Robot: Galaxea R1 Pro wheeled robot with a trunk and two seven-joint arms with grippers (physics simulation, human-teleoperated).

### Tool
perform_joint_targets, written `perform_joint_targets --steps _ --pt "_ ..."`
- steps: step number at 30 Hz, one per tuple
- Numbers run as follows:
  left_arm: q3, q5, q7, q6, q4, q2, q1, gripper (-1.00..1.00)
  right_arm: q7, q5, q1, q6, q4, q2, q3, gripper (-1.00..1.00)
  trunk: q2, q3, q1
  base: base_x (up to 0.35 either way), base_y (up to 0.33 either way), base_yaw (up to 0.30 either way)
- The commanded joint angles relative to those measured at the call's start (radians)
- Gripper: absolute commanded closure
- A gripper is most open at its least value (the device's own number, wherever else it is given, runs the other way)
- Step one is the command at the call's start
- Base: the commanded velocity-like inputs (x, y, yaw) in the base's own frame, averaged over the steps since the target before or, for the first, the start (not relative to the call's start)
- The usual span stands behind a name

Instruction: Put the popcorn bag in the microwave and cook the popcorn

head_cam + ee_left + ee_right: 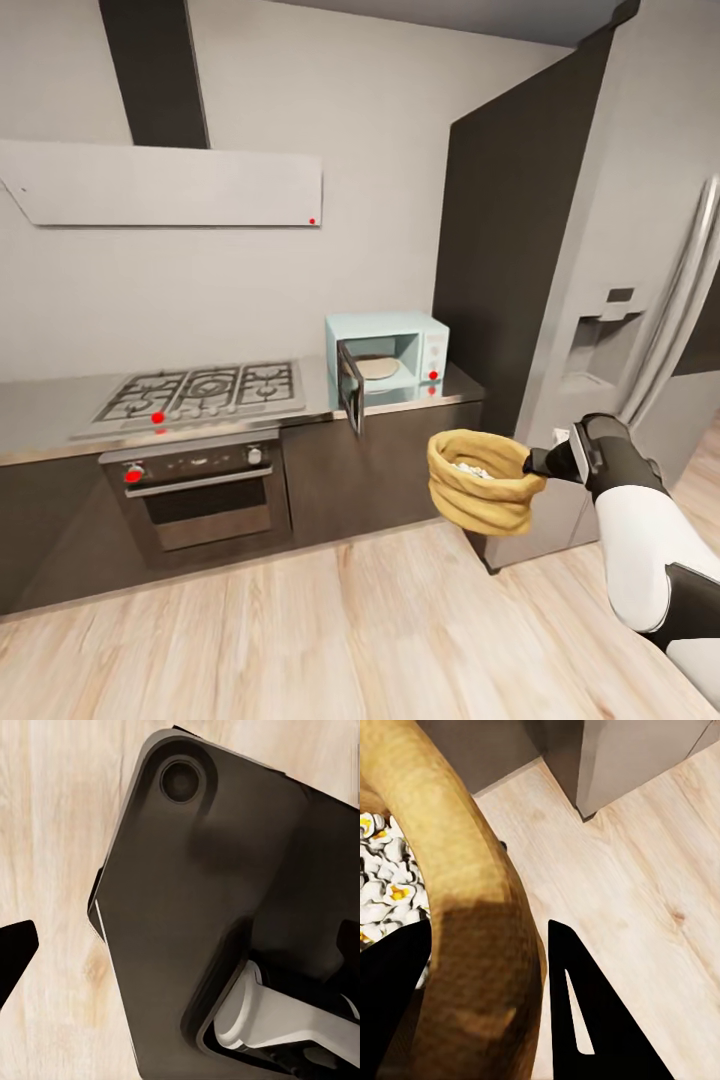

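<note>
Over the floor, right gripper [537,466] pinches the bag [482,480] rim: light, floppy, spill-prone; left gripper's state unclear.

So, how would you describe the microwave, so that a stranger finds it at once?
Follow the grey countertop rightwards, past the gas hob, toward the tall steel fridge. The microwave is the pale-blue box there with its door hanging open, unlike the dark oven below the hob.
</note>
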Motion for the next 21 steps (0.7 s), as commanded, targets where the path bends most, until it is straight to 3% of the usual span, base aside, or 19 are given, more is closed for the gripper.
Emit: perform_joint_targets --steps 1,21 --pt "0.008 0.000 0.001 -0.001 -0.002 0.000 0.000 -1.00 0.010 0.009 -0.001 0.003 -0.001 0.000 -0.003 1.00 -0.002 -0.002 0.001 0.322 0.000 0.000" --pt "0.008 0.001 0.001 -0.001 -0.002 0.001 0.000 -1.00 0.009 0.017 -0.001 0.003 -0.002 0.003 0.005 1.00 -0.002 -0.002 0.001 0.322 0.000 0.000"
